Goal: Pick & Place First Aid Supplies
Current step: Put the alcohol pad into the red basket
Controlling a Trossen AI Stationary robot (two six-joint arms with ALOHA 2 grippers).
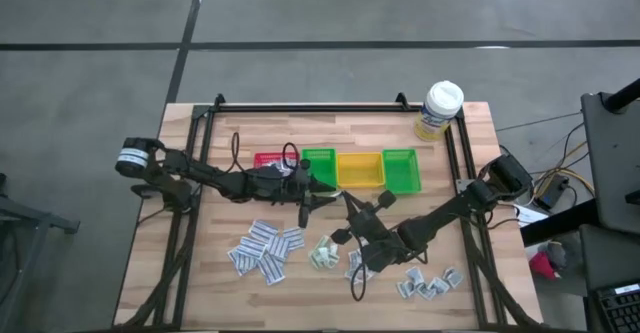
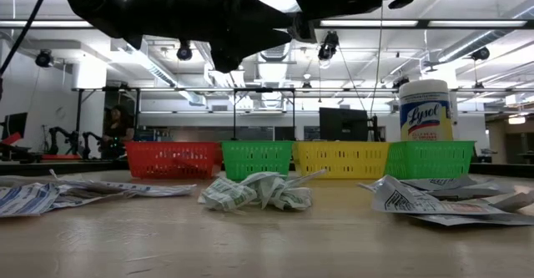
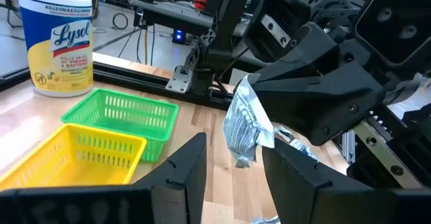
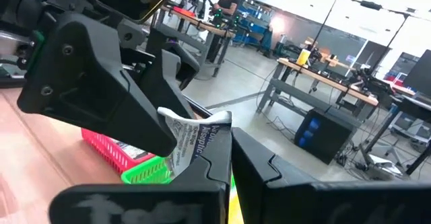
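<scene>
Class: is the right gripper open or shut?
Shut: the right gripper pinches a white packet between closed fingers, facing the left gripper.

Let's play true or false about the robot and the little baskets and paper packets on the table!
1. The right gripper is shut on a paper packet. True.
2. The left gripper is shut tight. False: it is open, with the held packet between its fingers.
3. The four baskets go red, green, yellow, green in a row. True.
4. The bottle lies tipped over in a basket. False: it stands upright on the table, at its far right corner.
5. All the packets are in baskets. False: piles of packets lie on the table.
</scene>
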